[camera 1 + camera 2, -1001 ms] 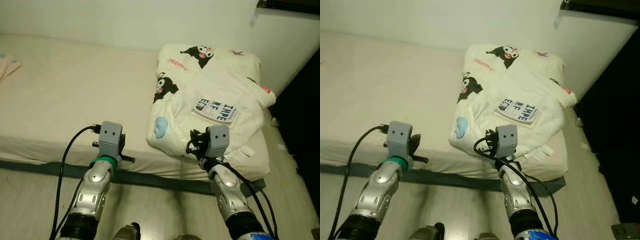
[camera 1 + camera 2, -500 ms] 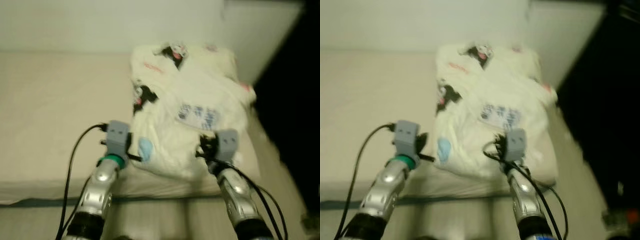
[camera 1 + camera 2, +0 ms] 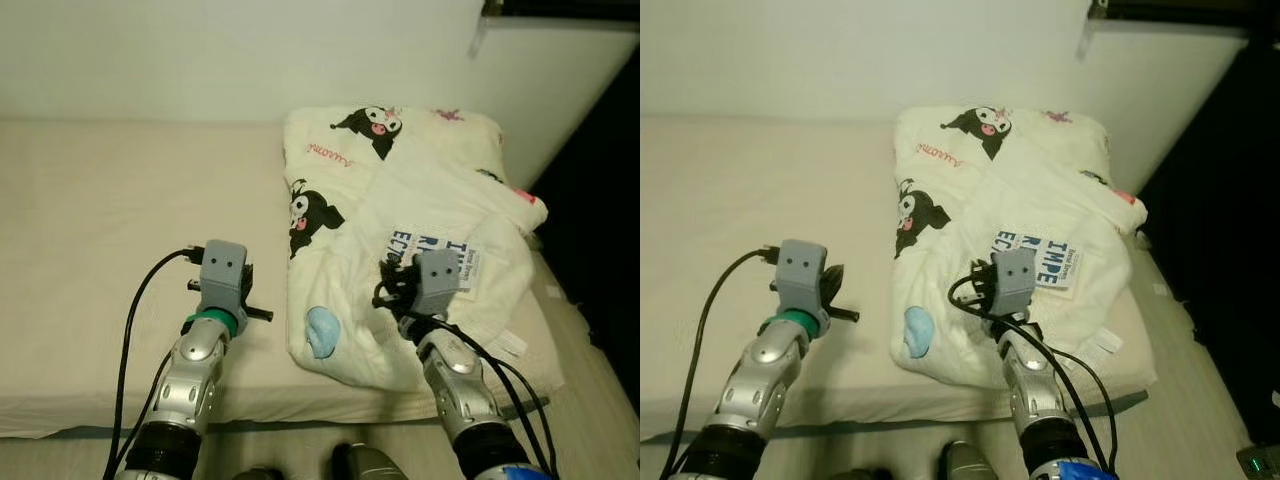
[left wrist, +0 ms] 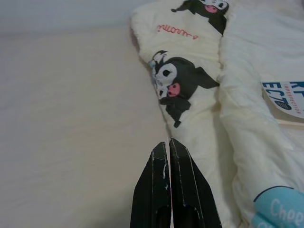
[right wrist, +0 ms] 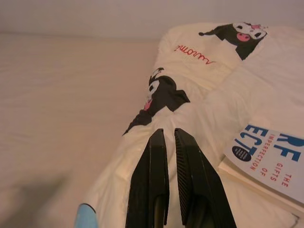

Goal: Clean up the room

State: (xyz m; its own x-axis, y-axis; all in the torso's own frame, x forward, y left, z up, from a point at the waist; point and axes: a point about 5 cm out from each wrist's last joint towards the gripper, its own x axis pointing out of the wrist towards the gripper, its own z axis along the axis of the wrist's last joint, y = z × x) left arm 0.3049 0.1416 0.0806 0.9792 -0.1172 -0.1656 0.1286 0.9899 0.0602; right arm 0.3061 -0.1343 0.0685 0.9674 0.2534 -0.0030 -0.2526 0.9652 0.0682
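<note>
Cream quilt printed with black cartoon characters [image 3: 400, 220] lies folded at 2 o'clock on the beige bed [image 3: 110, 200], a white paperback book [image 3: 435, 252] on top. Left tool [image 4: 169, 152] pressed narrow beside the quilt; right tool [image 5: 166, 142] narrow above it, both holding nothing

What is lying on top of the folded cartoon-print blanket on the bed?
A white book with blue lettering lies on the blanket, partly hidden by the right gripper. Anything beneath the blanket is covered.
</note>
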